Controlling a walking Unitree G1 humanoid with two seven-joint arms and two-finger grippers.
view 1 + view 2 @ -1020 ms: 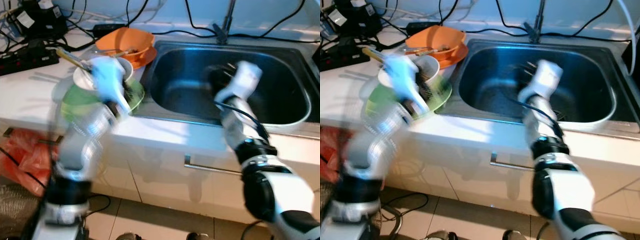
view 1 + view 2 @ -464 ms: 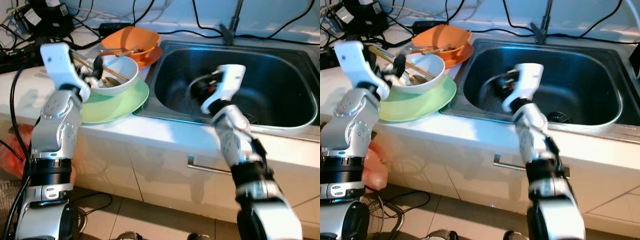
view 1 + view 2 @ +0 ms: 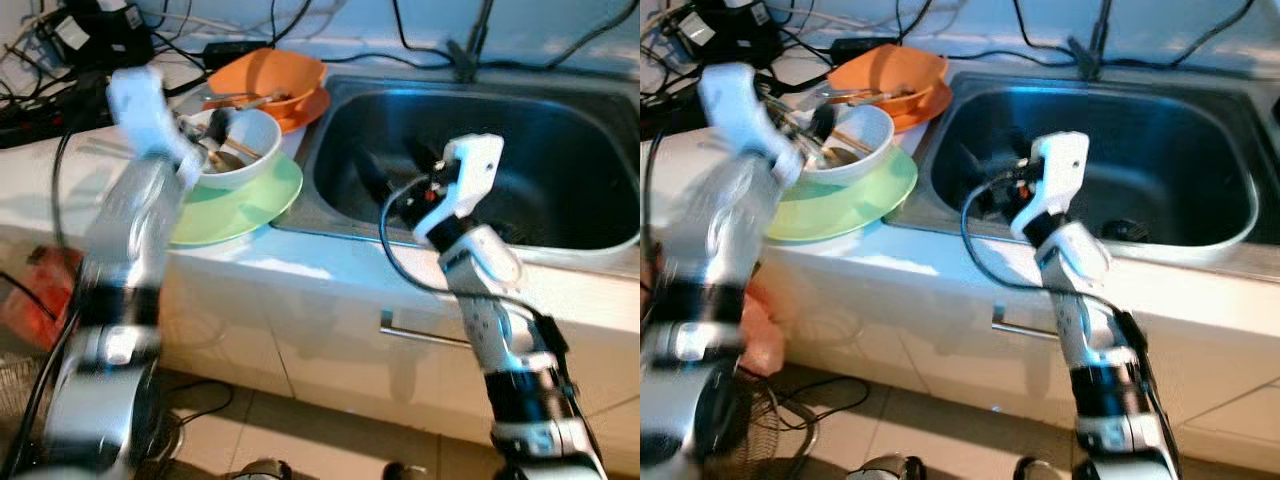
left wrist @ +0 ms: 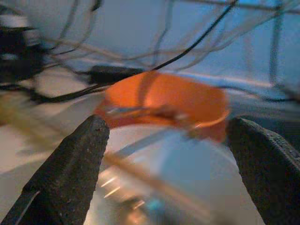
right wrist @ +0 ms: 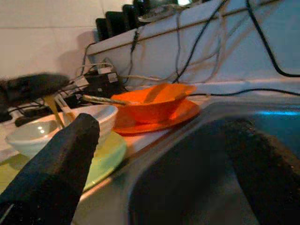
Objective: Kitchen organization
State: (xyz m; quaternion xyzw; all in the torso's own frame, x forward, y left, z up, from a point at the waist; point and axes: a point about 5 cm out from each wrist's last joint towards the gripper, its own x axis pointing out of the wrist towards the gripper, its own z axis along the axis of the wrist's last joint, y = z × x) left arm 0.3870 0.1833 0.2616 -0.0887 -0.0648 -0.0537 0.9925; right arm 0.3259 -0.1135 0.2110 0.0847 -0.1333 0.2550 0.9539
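Observation:
A white bowl (image 3: pixel 245 140) holding chopsticks and a spoon sits on a green plate (image 3: pixel 250 200) on the counter left of the sink (image 3: pixel 590 235). Behind it an orange bowl (image 3: pixel 272 72) with a utensil rests on an orange plate. My left gripper (image 3: pixel 205 135) is at the near left rim of the white bowl, blurred; in the left wrist view it (image 4: pixel 166 126) is open, with the orange bowl (image 4: pixel 164 98) beyond the gap. My right gripper (image 3: pixel 385 185) hangs open above the sink's left half, pointing toward the dishes, with nothing between its fingers (image 5: pixel 61 164).
Power strips and tangled cables (image 3: pixel 70 40) crowd the counter's back left. The faucet (image 3: pixel 470 50) stands behind the sink. A cabinet handle (image 3: pixel 420 335) runs below the counter's front edge. A red plastic bag (image 3: pixel 30 300) hangs at the cabinet front and a fan (image 3: pixel 740 430) lies on the floor at left.
My right gripper has drawn back toward the sink's front left. The left arm is moving by the white bowl and shows blurred. The camera has shifted slightly.

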